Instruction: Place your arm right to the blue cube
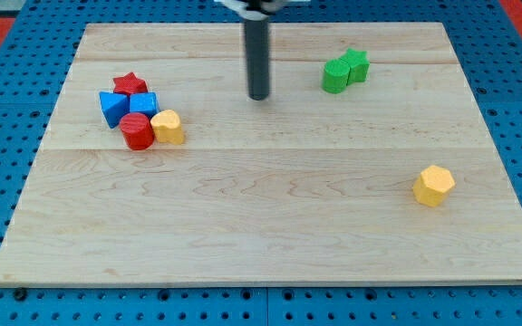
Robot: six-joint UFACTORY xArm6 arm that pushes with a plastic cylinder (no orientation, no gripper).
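Observation:
The blue cube (144, 103) sits in a cluster at the view's left, with a second blue block (112, 108) touching its left side. A red star (130, 85) is just above them, a red cylinder (137, 130) below, and a yellow block (168, 127) at the lower right. My tip (258, 95) rests on the board well to the right of the blue cube, apart from every block. The dark rod rises from it to the view's top.
A green cylinder (336, 76) and a green star (356, 64) touch each other at the view's upper right. A yellow hexagonal block (434, 185) lies alone at the right. The wooden board (261, 244) lies on a blue pegboard.

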